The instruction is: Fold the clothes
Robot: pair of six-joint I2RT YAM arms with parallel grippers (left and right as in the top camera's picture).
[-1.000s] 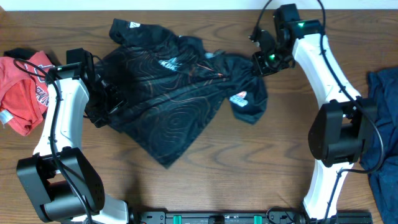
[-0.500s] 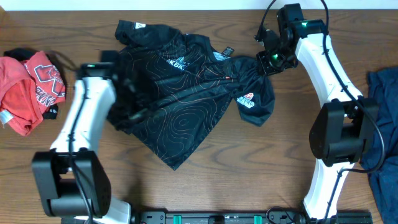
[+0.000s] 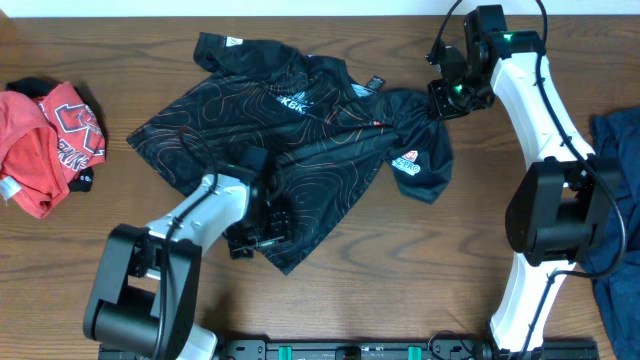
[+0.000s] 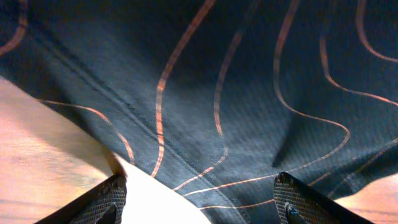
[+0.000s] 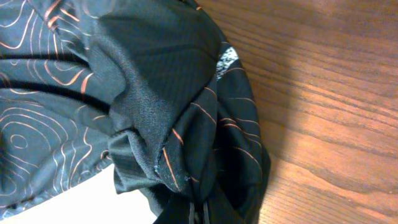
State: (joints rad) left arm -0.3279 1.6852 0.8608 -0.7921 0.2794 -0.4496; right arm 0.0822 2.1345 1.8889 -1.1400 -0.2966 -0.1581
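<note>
The jersey (image 3: 300,150) lies spread and rumpled across the middle of the table (image 3: 400,280), towards the back. It is black with thin orange contour lines and white-and-red logos. Its right sleeve end is bunched into the right gripper (image 3: 447,97), which is clenched on the cloth (the wrist view shows folds gathered tight at the fingertips). The left gripper (image 3: 262,228) sits at the jersey's near hem, fingers (image 4: 109,200) spread wide, grasping nothing. The table is dark brown wood grain. A red garment (image 3: 45,140) lies crumpled at the left edge and a blue one (image 3: 620,190) at the right. A pale wall strip (image 3: 250,7) runs along the back.
</note>
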